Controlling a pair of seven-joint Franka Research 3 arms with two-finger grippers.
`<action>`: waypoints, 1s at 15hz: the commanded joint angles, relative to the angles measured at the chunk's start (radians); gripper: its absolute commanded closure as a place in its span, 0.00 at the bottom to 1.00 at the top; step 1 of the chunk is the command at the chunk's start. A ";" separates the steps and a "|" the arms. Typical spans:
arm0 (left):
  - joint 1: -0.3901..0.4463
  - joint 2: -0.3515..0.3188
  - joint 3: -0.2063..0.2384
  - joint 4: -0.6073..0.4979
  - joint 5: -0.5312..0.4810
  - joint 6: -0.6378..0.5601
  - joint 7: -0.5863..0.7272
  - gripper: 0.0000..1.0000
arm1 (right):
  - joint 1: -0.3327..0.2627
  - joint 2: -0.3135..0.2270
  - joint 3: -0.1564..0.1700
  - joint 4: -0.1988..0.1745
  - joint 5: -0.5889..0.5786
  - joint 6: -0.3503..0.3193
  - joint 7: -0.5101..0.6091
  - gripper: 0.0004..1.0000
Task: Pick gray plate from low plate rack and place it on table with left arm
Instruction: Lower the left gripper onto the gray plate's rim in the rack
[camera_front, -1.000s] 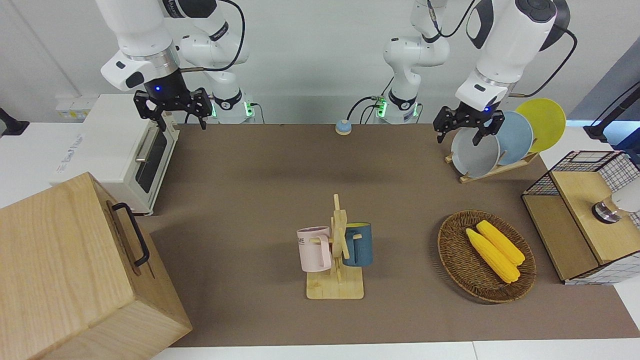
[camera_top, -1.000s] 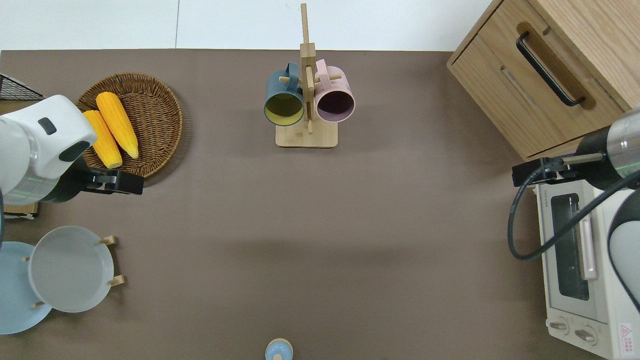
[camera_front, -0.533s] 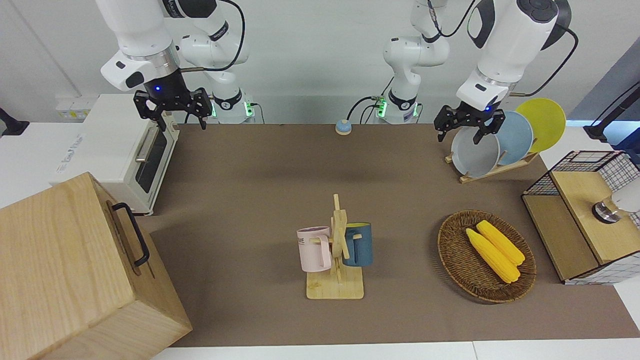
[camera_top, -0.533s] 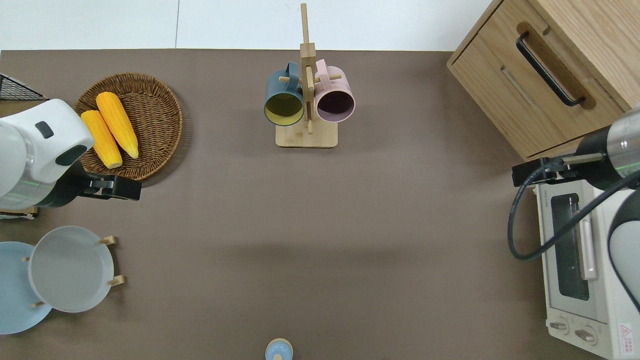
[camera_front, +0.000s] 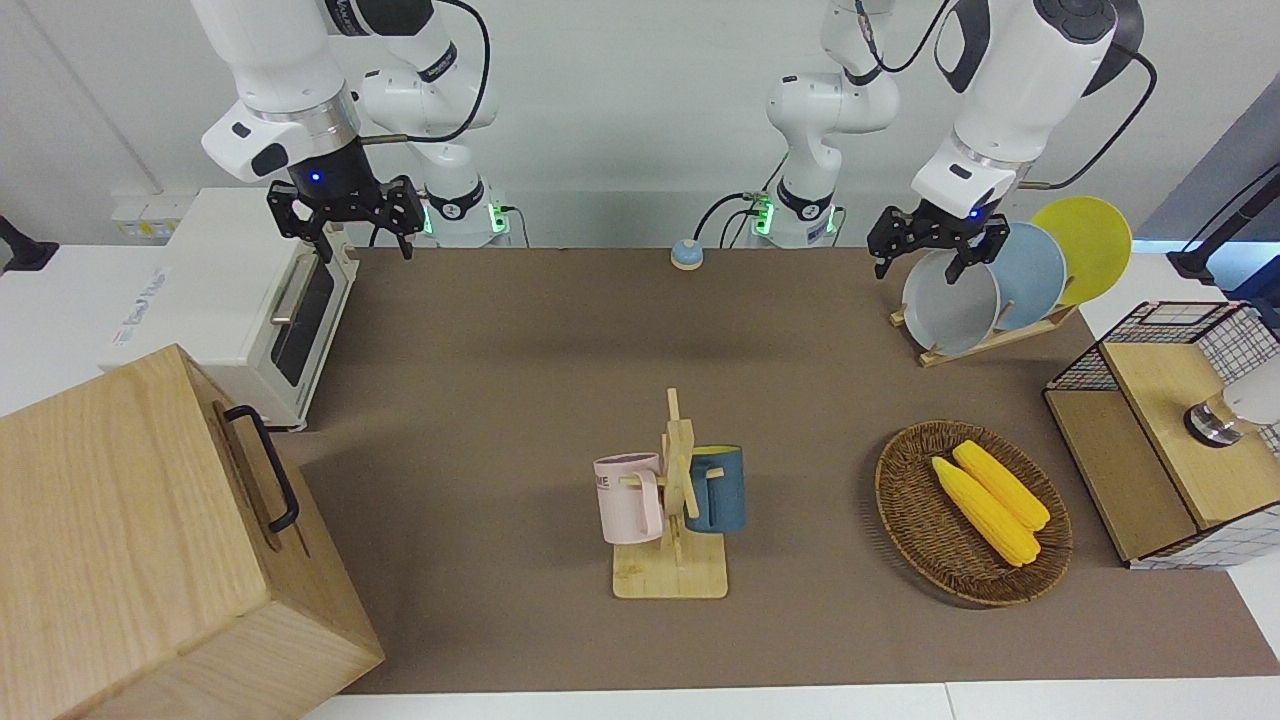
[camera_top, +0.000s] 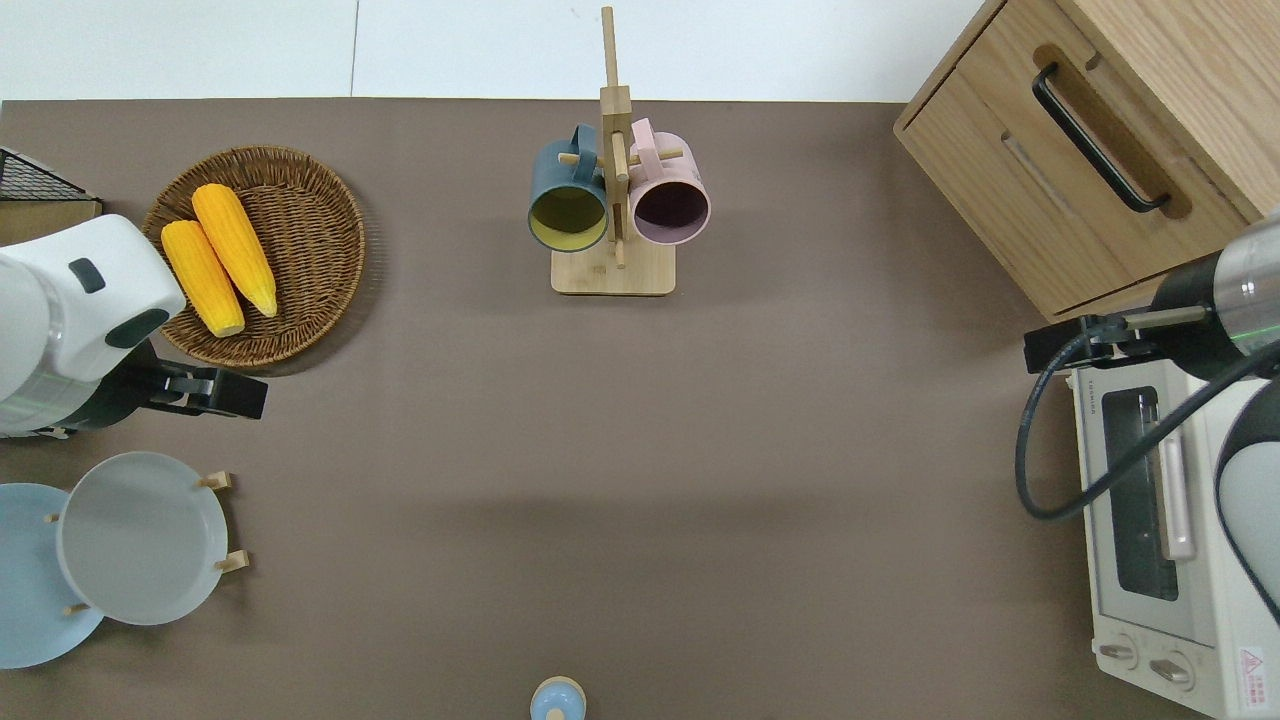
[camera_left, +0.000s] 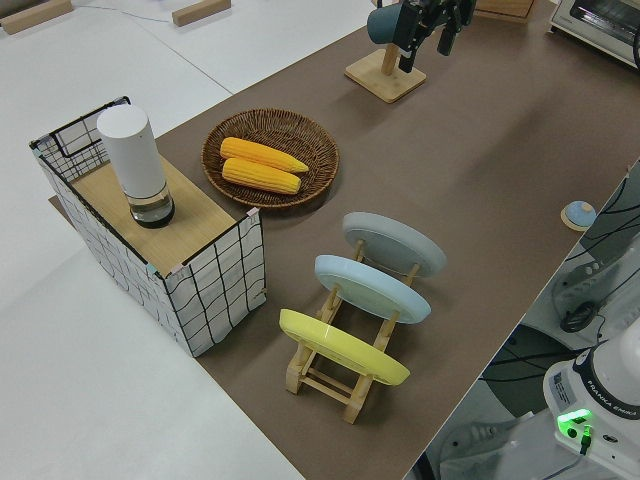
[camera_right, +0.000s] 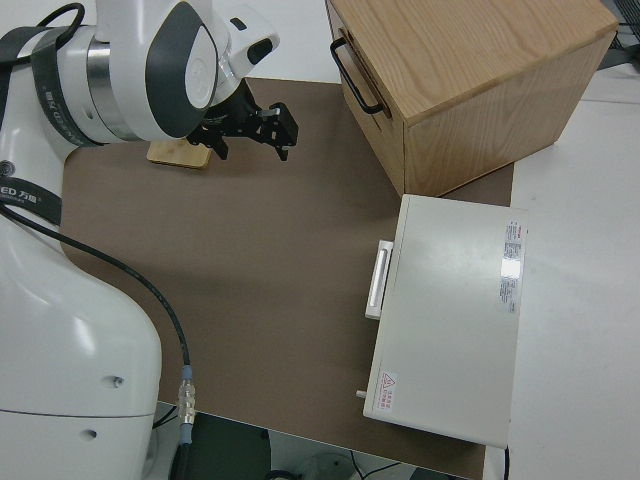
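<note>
The gray plate (camera_front: 948, 308) sits tilted in the low plate rack (camera_left: 340, 370), in the slot closest to the middle of the table (camera_top: 640, 480). Everything here except the plates is placed off that rack. Next slot along is a sky-blue plate (camera_front: 1030, 275), then a yellow plate (camera_front: 1085, 245) at the end nearest the table's edge, so three plates leaning in a row.

The left gripper (camera_front: 928, 242) hangs in the air with its fingers spread wide, holding nothing. From above, the gripper sits over bare table just past the rack, between the rack and a wicker basket (camera_top: 300, 330) that's farther from the robots. It isn't touching the gray plate. The basket has two corn cobs (camera_top: 222, 255) in it.

Beside the rack, out toward the table's end, is a wire crate (camera_left: 215, 290) with a white cylinder (camera_left: 135, 160) on top. Well away from the rack, mid-table, a mug tree (camera_front: 680, 500) carries a pink mug (camera_front: 628, 498) and a dark blue mug (camera_front: 718, 488).

The right arm is parked, and its gripper (camera_front: 350, 215) looks open and empty too.
</note>
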 joint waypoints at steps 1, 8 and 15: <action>0.023 -0.063 0.030 -0.066 0.028 -0.039 0.062 0.00 | -0.022 0.009 0.020 0.021 -0.003 -0.016 0.013 0.02; 0.029 -0.098 0.158 -0.106 0.073 -0.066 0.180 0.00 | -0.022 0.009 0.020 0.021 -0.003 -0.016 0.013 0.02; 0.029 -0.181 0.170 -0.261 0.116 0.003 0.190 0.00 | -0.022 0.009 0.020 0.021 -0.003 -0.016 0.013 0.02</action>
